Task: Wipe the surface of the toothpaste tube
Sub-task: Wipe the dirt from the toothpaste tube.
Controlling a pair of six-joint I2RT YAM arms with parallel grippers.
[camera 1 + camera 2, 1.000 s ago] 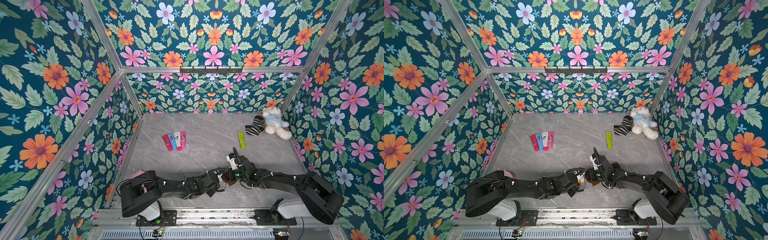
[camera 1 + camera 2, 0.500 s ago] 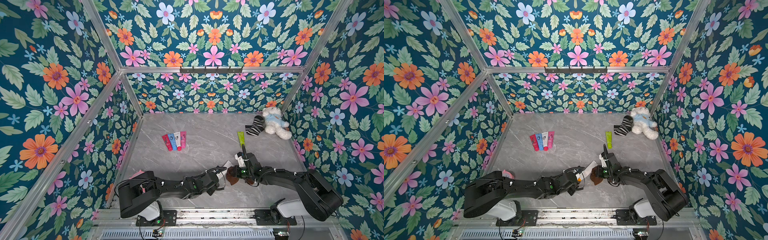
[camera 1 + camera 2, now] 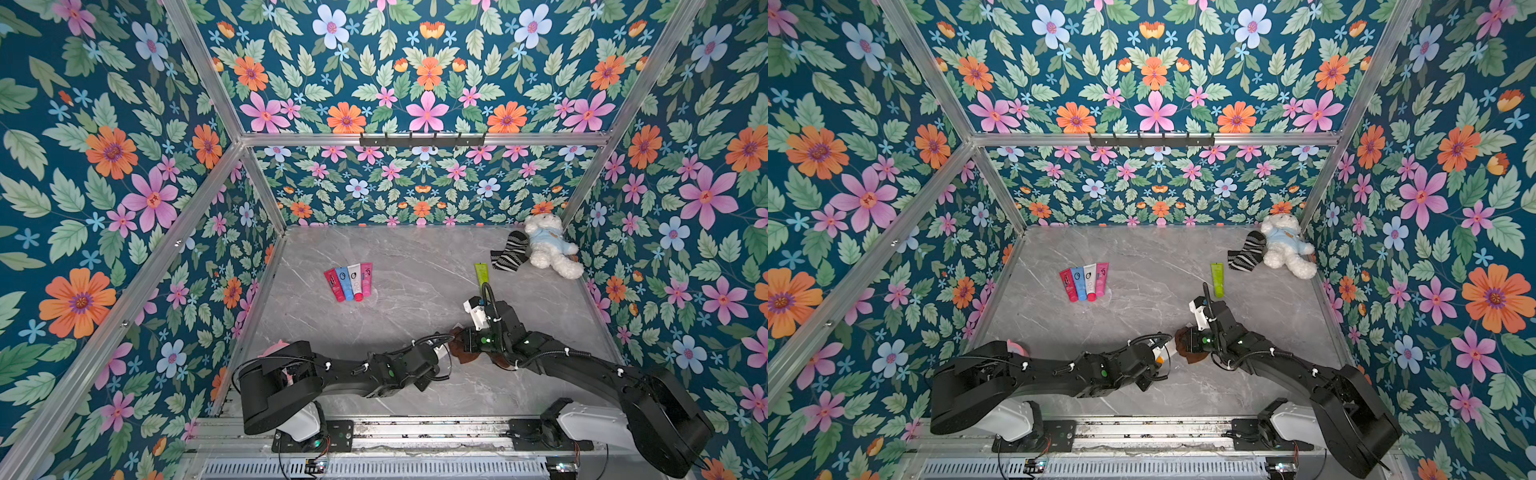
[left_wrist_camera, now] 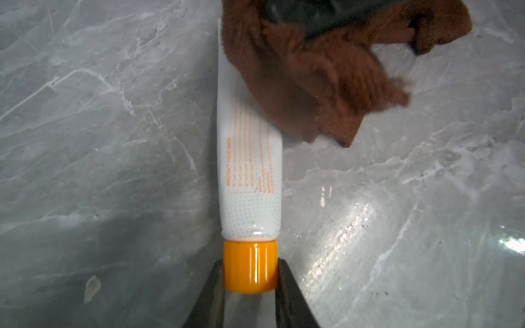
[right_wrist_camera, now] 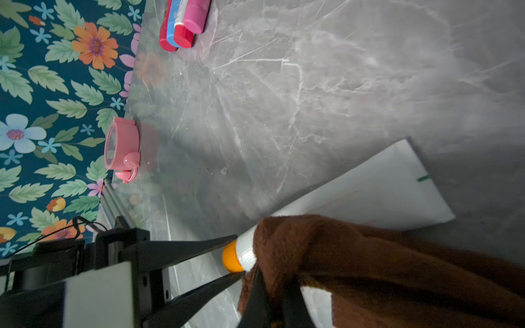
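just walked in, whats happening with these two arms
The left gripper holds a white toothpaste tube by its orange cap, near the front of the grey table. The right gripper is shut on a brown cloth draped across the tube's body, so wiping looks under way. Four more tubes and a green tube lie apart, farther back.

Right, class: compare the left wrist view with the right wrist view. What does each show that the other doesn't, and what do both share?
Left wrist only: the orange print along the toothpaste tube.
Right wrist only: a pink toy cup by the floral wall, a cluster of coloured tubes, and the toothpaste tube's flat sealed end.
Both: the white tube, its orange cap gripped by the left claw, the brown cloth draped on it, and the grey marble table.
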